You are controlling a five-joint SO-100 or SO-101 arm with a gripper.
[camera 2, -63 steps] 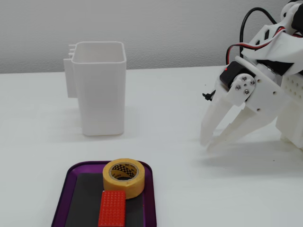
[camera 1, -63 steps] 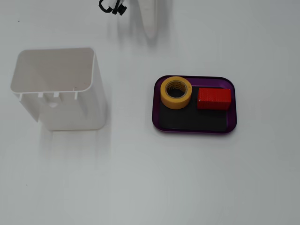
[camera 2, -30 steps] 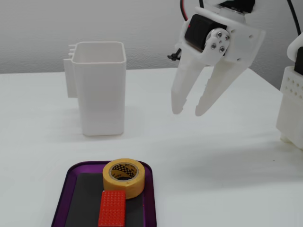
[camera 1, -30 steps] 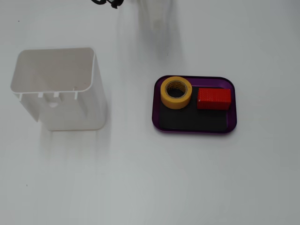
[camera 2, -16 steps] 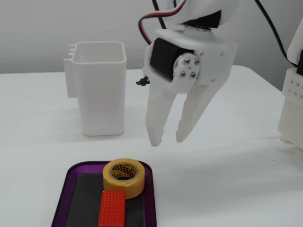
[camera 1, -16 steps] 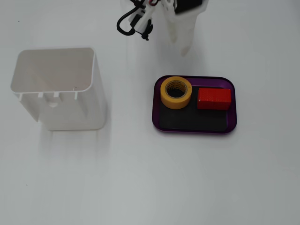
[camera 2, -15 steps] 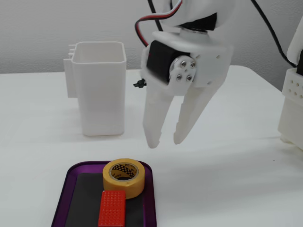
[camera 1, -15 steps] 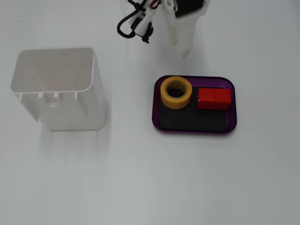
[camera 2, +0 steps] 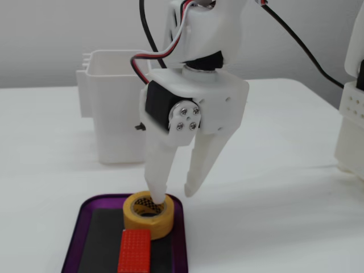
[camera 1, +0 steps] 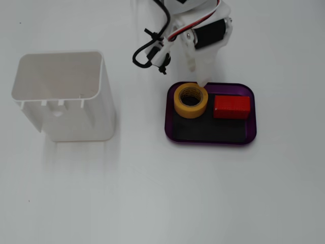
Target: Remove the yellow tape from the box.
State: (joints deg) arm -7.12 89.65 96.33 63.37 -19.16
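Note:
The yellow tape point(camera 1: 190, 100) lies flat in the left end of the purple box point(camera 1: 253, 114), next to a red block point(camera 1: 231, 107). My gripper point(camera 1: 202, 80) hangs over the box's far edge by the tape, fingers pointing down. In the other fixed view the gripper point(camera 2: 172, 194) is open. Its left finger point(camera 2: 154, 193) is still above the roll. Its right finger point(camera 2: 192, 185) hangs outside the roll, beyond the box's rim point(camera 2: 77, 239). The tape point(camera 2: 149, 215) still rests on the black floor, with nothing gripped.
A tall white plastic bin point(camera 1: 61, 96) stands on the white table to the left of the box; it also shows in the other fixed view point(camera 2: 114, 114) behind the arm. Another white structure point(camera 2: 351, 125) stands at that view's right edge.

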